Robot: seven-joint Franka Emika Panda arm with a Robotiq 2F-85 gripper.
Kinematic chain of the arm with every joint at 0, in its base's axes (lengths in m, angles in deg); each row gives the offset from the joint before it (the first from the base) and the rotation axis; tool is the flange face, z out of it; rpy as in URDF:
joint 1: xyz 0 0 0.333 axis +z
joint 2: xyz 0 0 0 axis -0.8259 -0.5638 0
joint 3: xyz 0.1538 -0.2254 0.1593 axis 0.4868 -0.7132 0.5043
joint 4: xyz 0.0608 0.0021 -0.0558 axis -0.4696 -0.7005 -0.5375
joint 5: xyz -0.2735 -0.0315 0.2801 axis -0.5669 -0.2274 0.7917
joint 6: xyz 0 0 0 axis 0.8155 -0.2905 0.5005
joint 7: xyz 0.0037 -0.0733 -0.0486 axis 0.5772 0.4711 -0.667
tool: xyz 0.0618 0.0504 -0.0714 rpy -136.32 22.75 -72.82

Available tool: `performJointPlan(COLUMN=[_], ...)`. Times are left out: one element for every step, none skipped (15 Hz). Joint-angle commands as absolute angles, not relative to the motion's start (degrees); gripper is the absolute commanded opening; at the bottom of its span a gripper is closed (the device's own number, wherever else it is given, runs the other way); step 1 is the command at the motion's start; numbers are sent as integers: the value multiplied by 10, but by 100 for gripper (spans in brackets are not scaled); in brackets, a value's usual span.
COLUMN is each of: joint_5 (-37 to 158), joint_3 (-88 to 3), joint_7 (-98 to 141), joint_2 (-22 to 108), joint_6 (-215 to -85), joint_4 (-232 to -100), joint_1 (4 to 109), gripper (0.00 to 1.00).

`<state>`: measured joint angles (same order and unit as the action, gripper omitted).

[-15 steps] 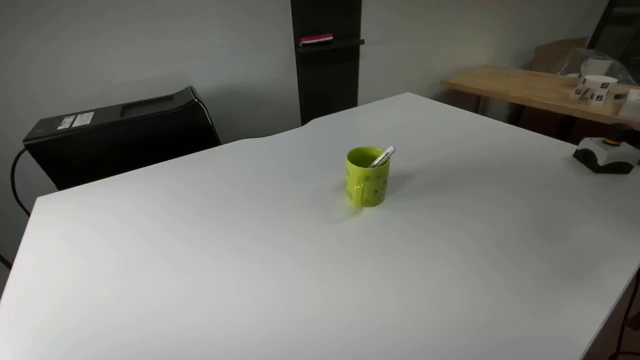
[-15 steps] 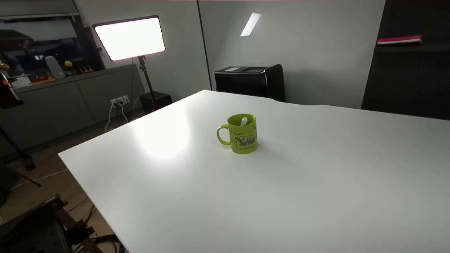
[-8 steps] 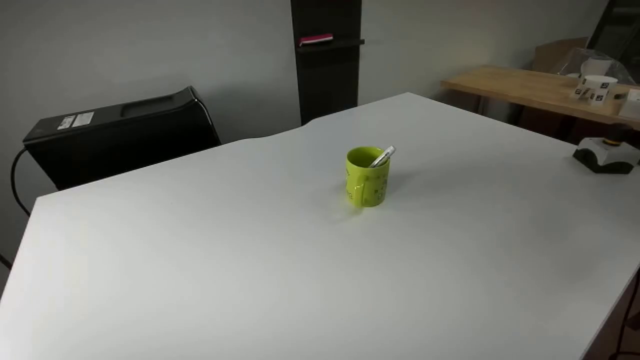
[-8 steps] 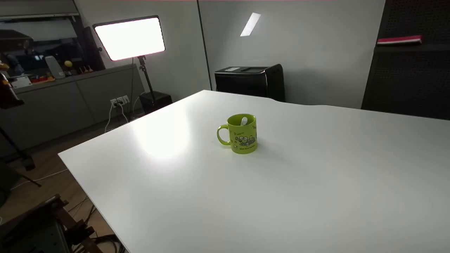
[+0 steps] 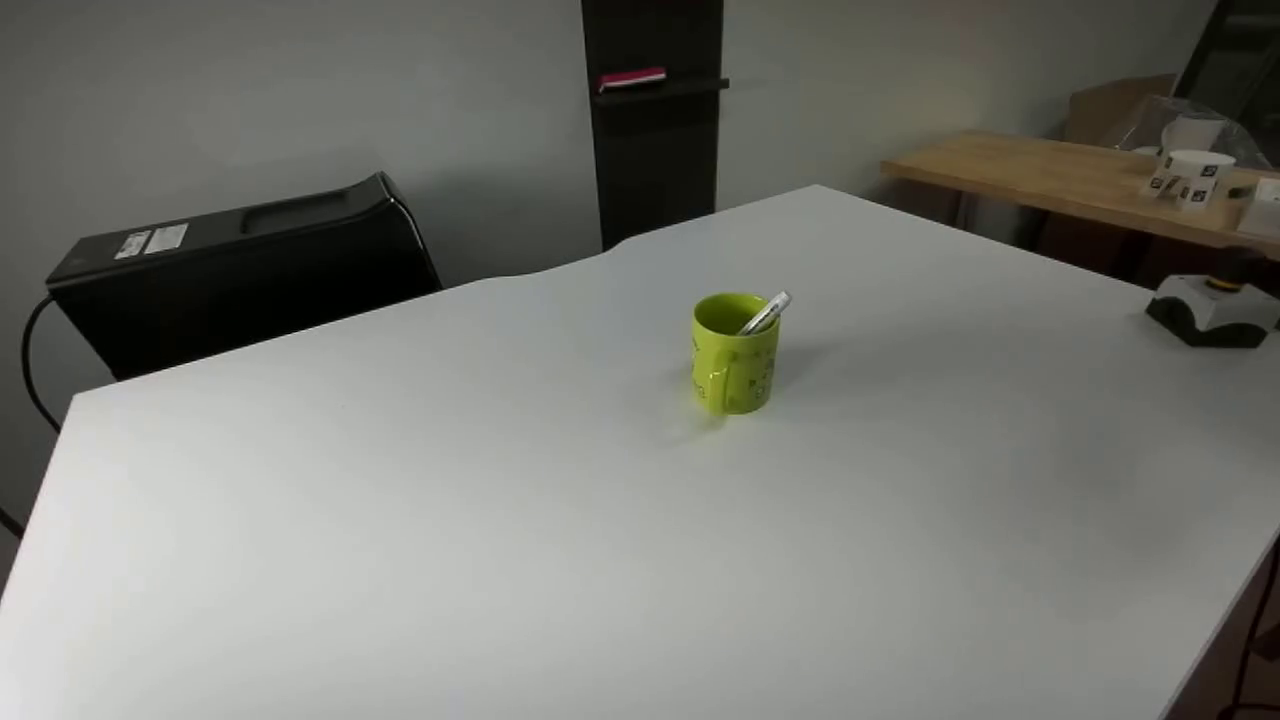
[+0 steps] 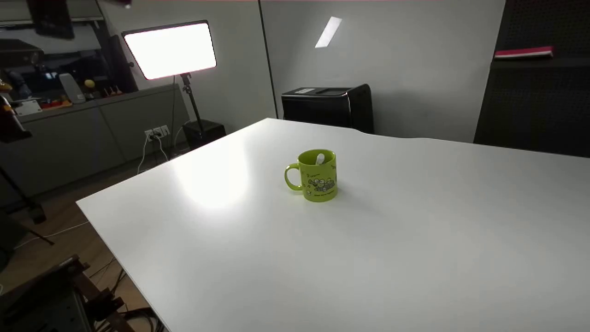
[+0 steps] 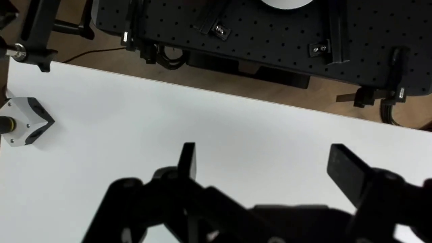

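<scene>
The claw is spread wide, nothing held. Toward the far side of the desk, the green mug is stood upright, so the white marker is propped aslant inside.

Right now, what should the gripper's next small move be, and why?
Probably shift the gripper toward the mug: the jaws stand wide with nothing between them, the mug is absent from the wrist view, and a pen sticks out of it.
</scene>
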<state>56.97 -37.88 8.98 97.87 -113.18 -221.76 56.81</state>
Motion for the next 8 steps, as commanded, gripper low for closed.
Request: performJointPlan(joint_5=[589,597,605,611,616,620,623,626], joint_3=[-419,-429,-439,-447,-452,-457,-459,-461], joint_7=[65,56,46,38,35,34,35,38], joint_2=[922,904,889,875,861,850,841,829], joint_6=[-1192,-1207,-1224,-1244,-1266,-1288,-1311,-1331], joint_4=[-2221,-2219,-2216,-2213,-2210,-2208,-2206,-2203], joint_1=[568,565,563,560,556,552,548,545], gripper=[100,100,100,100,100,100,100,100])
